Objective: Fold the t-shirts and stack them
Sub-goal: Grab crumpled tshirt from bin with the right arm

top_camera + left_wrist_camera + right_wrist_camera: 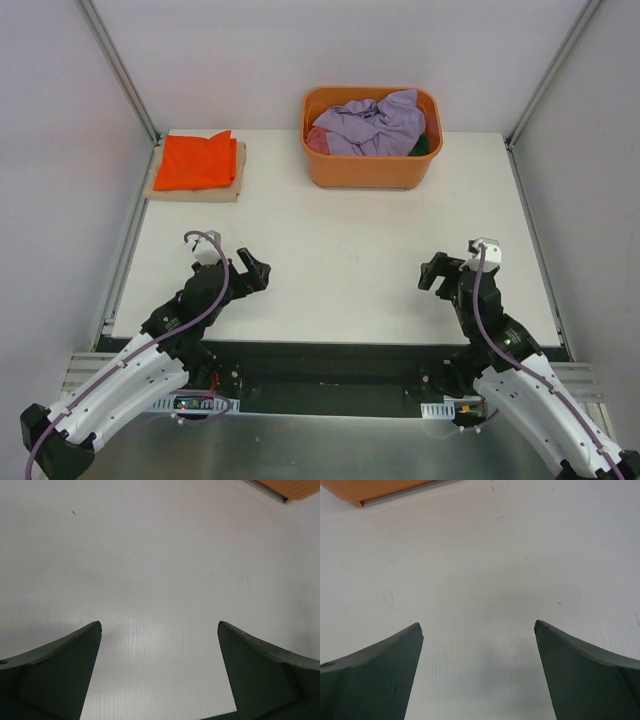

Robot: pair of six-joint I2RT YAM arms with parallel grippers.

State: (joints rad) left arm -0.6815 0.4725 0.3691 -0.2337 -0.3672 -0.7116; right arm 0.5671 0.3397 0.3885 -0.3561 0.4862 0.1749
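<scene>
A folded bright orange t-shirt (196,160) lies on a tan board at the far left of the table. A crumpled lavender t-shirt (372,124) fills the orange tub (370,168) at the far middle, with a bit of dusty pink (316,141) at its left and dark green (424,146) at its right. My left gripper (254,272) is open and empty near the front left. My right gripper (432,274) is open and empty near the front right. Both wrist views show wide-apart fingers (55,670) (585,670) over bare white table.
The tan board (194,190) under the orange shirt sits by the left edge. A corner of the tub shows in the left wrist view (292,487) and the right wrist view (370,490). Metal frame posts stand at the far corners.
</scene>
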